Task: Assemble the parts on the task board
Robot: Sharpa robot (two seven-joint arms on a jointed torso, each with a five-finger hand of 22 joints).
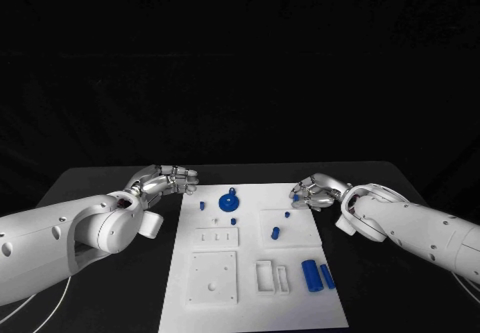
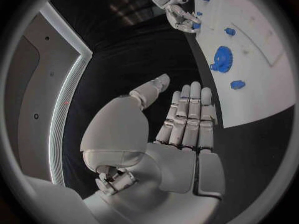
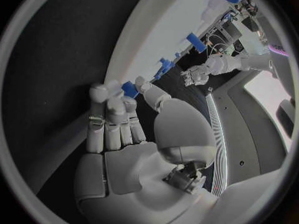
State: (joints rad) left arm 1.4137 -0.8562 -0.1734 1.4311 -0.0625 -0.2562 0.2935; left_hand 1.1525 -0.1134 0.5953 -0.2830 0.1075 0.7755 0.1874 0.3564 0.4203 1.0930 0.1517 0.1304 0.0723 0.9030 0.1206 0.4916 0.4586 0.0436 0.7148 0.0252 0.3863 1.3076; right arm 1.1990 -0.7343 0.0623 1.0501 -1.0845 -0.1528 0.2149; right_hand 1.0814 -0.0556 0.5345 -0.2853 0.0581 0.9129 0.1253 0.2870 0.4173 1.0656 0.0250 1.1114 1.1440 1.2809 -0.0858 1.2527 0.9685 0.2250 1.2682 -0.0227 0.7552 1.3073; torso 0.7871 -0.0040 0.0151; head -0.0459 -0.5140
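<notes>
We observe the task board [image 1: 250,305] lying at the middle of the black table [image 1: 110,180], its long side running from near to far. The left hand [image 1: 165,180] hangs over the bare table just beyond the board's far left corner; in the left wrist view its fingers [image 2: 187,117] lie straight and side by side, the thumb set apart, and nothing is held. The right hand [image 1: 318,192] sits at the board's far right edge with its fingers curled in, and a small blue part [image 1: 297,198] is just under its fingertips, not yet held; the right wrist view shows this blue part [image 3: 129,88] at the fingertips, right at the board's edge. On the board, a blue gear [image 1: 229,202] lies in the far middle, nearer the left hand than the right but apart from both. A small blue peg [image 1: 201,205] stands just left of the gear, and another small peg [image 1: 234,221] lies just near of it. Two further blue pegs [image 1: 276,234] lie on a raised white block [image 1: 283,227] at the right of the board, near of the right hand and clear of it. Two blue cylinders [image 1: 318,275] lie side by side at the near right of the board, well apart from both hands. A white square plate [image 1: 213,277] rests at the near left of the board.
</notes>
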